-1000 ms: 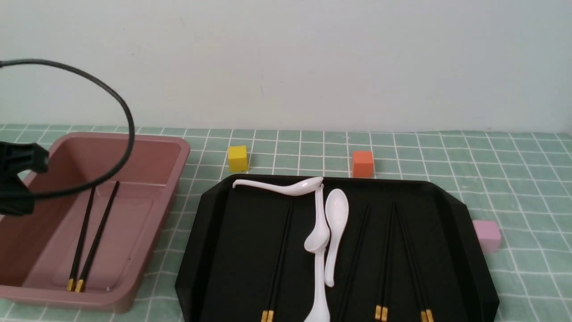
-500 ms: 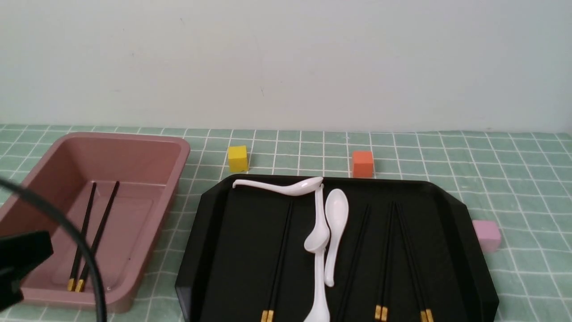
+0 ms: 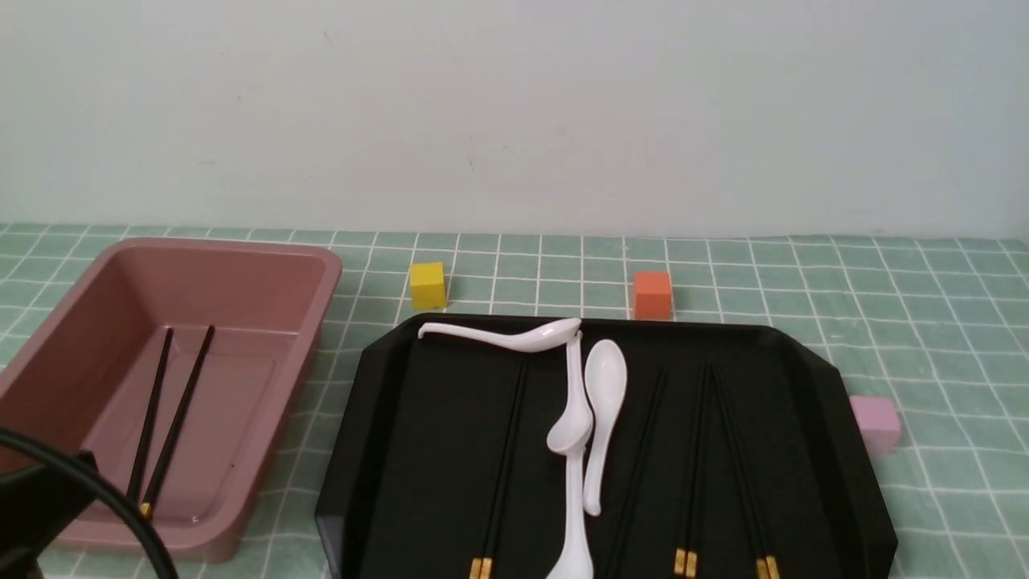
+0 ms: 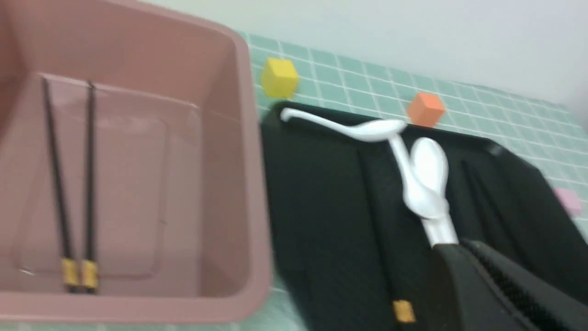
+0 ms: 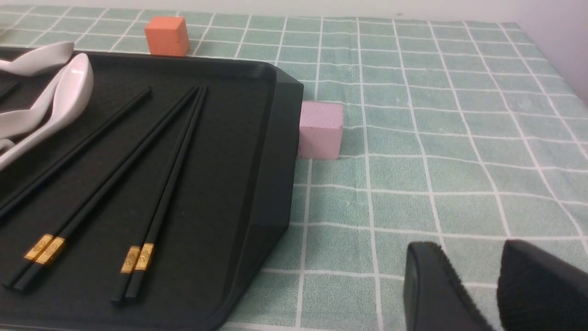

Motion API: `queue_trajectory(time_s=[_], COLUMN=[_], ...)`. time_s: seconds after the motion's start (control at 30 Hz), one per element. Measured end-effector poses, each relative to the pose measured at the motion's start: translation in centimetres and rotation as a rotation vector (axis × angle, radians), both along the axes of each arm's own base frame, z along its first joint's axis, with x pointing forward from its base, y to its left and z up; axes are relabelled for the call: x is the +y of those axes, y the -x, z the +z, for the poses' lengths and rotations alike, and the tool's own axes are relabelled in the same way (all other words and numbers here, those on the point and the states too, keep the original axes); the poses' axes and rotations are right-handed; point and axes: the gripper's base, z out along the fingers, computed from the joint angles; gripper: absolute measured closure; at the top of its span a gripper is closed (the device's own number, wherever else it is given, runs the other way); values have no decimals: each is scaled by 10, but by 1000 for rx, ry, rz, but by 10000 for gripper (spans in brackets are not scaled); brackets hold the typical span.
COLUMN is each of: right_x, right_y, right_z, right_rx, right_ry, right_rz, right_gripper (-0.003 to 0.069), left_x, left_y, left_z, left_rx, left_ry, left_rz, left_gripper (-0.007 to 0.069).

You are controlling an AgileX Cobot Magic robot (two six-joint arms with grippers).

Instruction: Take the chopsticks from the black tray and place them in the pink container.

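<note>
Between fetches, I judge; two chopsticks (image 3: 179, 418) lie in the pink container (image 3: 241, 277), others on the black tray (image 3: 434, 434) (beside spoons (image 3: 604, 378)); left gripper (image 4: 464, 264) pressed shut, right gripper (image 5: 473, 257) spread; next needs a fine pinch.

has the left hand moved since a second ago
Yes. In the front view the left hand has pulled back toward the robot, from over the pink container's left wall to its near left corner.
</note>
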Motion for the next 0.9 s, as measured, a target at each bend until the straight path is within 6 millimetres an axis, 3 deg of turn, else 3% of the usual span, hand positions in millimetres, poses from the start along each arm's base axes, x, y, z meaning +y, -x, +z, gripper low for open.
queue_trajectory(time_s=[0.33, 0.43, 0.6, 0.63, 0.9], right_x=[0, 0, 0, 0, 0], right_y=[0, 0, 0, 0, 0], right_z=[0, 0, 0, 0, 0], right_rx=[0, 0, 0, 0, 0], right_ry=[0, 0, 0, 0, 0], right_rz=[0, 0, 0, 0, 0], right_gripper=[419, 419, 419, 419, 419], left_x=[4, 5, 5, 8, 17], left_y=[-2, 9, 30, 32, 33], left_z=[-3, -13, -34, -47, -95], left_rx=[-44, -108, -150, -141, -177], left_ry=[31, 26, -31, -37, 19], left_rz=[55, 83, 55, 72, 139], left_gripper=[637, 637, 637, 637, 636])
